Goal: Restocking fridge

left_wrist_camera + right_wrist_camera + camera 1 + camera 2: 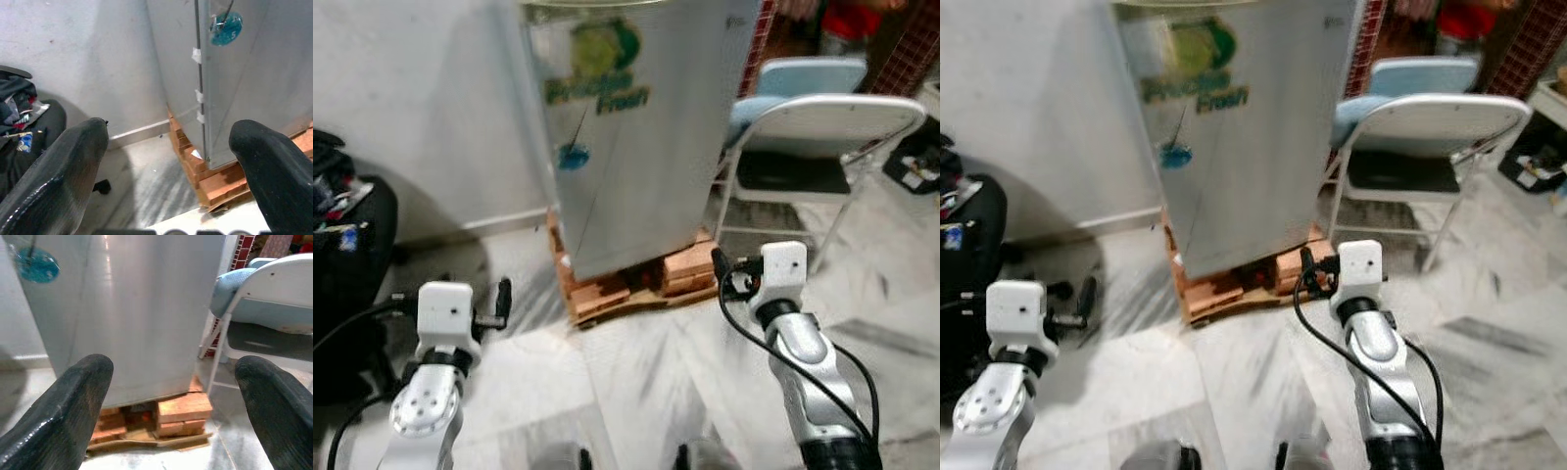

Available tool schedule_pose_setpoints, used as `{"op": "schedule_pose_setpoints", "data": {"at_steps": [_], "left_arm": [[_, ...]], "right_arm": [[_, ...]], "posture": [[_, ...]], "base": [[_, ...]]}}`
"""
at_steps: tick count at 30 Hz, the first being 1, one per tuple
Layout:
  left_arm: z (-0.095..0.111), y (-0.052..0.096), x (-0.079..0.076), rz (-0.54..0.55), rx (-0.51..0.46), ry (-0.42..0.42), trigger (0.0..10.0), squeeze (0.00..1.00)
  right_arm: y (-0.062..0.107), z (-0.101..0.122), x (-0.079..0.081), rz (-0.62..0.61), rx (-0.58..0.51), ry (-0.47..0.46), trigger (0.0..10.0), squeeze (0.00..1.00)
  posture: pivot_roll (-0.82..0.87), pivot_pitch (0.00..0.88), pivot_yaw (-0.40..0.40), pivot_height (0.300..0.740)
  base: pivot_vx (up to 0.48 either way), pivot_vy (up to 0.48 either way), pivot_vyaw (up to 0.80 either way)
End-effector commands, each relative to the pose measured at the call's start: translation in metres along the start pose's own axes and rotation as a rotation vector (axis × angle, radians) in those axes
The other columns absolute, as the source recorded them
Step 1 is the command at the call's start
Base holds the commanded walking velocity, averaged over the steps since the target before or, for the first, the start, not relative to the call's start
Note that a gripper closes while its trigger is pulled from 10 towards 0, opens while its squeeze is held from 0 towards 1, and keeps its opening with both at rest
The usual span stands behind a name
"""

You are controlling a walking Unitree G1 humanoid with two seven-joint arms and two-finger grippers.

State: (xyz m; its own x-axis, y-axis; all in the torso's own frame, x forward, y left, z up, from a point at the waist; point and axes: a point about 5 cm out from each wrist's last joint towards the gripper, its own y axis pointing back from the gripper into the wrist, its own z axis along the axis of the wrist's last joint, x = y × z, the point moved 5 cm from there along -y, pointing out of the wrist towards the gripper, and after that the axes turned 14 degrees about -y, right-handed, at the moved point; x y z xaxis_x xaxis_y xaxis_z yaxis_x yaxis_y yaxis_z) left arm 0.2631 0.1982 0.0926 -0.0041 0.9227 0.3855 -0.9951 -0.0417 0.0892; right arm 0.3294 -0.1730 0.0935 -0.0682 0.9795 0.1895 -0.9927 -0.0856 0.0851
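In the left eye view the fridge [631,127] stands at the top middle on bricks [641,279], door closed, with a chair [822,147] at the upper right and both grippers low down, well apart from it. In the left wrist view the left gripper [168,161] is spread wide and holds nothing, with the door edge between its fingers. In the right wrist view the right gripper [176,401] is also wide and empty, so I think the robot should step closer, stay away from the chair, and reach for the door edge slowly.
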Motion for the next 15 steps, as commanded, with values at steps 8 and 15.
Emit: {"op": "schedule_pose_setpoints", "data": {"at_steps": [8, 15], "left_arm": [[-0.003, 0.004, -0.003, -0.008, 0.016, 0.014, 10.0, 0.00], [0.000, 0.003, 0.000, -0.011, -0.004, -0.010, 10.0, 0.00]], "right_arm": [[0.004, -0.004, -0.010, -0.024, 0.017, 0.005, 10.0, 0.00], [-0.001, 0.006, -0.008, -0.019, -0.014, 0.018, 10.0, 0.00]], "posture": [[0.02, 0.128, 0.023, 0.740], [0.01, 0.134, 0.031, 0.740]], "base": [[0.000, 0.480, -0.73], [0.000, 0.474, -0.80]]}}
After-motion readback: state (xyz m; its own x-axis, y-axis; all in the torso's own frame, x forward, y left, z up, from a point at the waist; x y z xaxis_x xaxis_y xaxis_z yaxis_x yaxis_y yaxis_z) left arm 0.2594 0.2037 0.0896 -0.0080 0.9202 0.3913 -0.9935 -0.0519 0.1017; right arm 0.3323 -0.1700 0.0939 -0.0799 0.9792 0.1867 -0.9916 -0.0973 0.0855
